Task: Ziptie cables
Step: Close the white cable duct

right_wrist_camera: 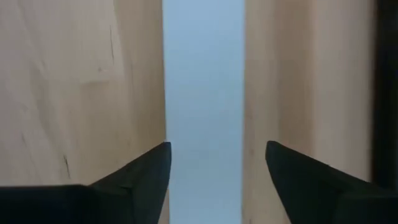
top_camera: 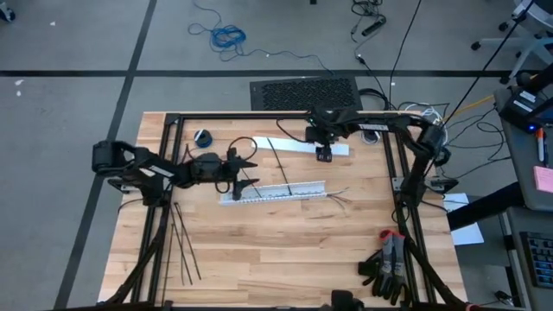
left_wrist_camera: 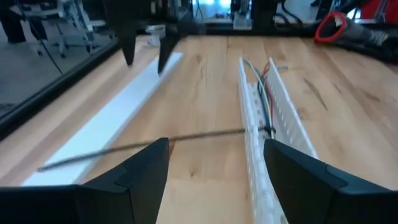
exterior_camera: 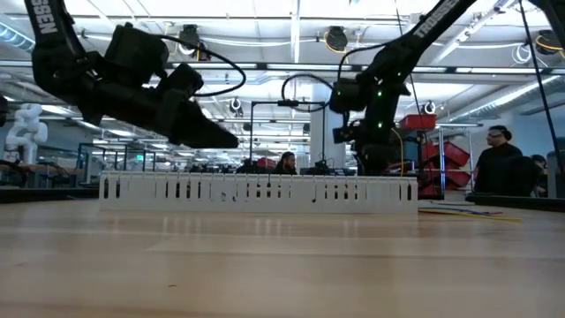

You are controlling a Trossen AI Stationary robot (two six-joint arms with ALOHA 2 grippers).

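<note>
**While both grippers stand spread, cables lie in the duct**

Left gripper [top_camera: 249, 173], fingers apart and holding nothing, hovers beside the white slotted duct [top_camera: 275, 192]. Cables [left_wrist_camera: 266, 99] lie inside the duct; one ziptie [left_wrist_camera: 143, 145] crosses the table to it. Spare zipties [top_camera: 180, 242] lie near the table's left edge. Right gripper [top_camera: 325, 155], fingers spread, hangs over a flat white strip [right_wrist_camera: 204, 93].

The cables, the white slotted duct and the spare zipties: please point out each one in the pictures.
cables [left_wrist_camera: 266, 102], left wrist view, on the coloured wires lying inside the duct.
white slotted duct [exterior_camera: 256, 192], low view, on the middle of its side wall.
spare zipties [top_camera: 180, 242], high view, on the middle of the black strips.
</note>
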